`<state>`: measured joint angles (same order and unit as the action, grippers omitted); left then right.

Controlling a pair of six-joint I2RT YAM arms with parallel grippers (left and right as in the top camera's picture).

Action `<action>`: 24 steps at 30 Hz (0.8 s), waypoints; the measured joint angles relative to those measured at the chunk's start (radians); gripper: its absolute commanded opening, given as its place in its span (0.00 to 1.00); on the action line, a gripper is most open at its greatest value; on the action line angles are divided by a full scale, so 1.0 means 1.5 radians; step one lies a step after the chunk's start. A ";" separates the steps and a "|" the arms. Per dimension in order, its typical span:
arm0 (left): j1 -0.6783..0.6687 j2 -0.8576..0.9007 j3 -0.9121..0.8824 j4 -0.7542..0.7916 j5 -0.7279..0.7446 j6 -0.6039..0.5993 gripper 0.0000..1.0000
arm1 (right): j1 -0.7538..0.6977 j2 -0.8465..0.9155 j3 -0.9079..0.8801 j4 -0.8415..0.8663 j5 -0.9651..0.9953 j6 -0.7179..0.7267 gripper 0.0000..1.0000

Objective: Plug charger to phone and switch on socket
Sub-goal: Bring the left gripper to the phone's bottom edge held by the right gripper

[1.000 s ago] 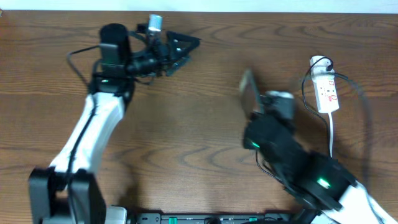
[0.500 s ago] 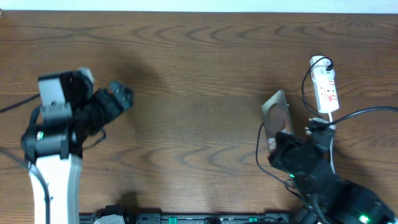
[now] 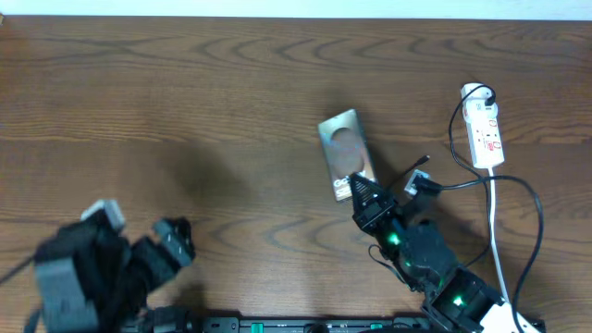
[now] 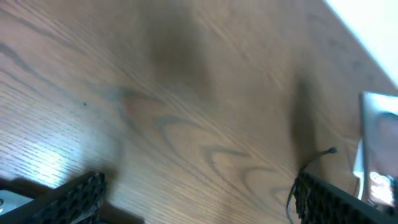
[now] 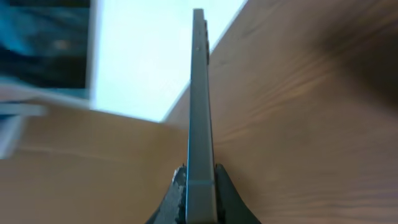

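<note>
Right tool (image 5: 200, 183): clamped on phone (image 3: 344, 148) — lower end gripped.
Left tool (image 4: 199, 198): spread wide, nothing held.
Socket (image 3: 486, 129): laid on desk (image 3: 277, 74), well apart from phone.

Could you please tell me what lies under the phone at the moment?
From overhead, only wooden table shows around the phone, whose near end the right gripper clamps. The patch directly beneath it is covered from overhead; the right wrist view shows wood and a white area beside its edge.

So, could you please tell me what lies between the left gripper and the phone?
Just bare table: in the overhead view, nothing lies between the left gripper and the phone.
</note>
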<state>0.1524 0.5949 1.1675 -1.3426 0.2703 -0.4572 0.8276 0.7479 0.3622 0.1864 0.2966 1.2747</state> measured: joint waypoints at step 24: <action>0.001 -0.059 -0.438 0.584 0.420 -0.250 0.98 | -0.087 0.000 -0.171 0.332 -0.313 0.033 0.01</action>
<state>0.1535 0.5068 0.5110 -0.4660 0.8997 -0.8318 0.6968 0.7479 0.1051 0.6849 -0.1722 1.3235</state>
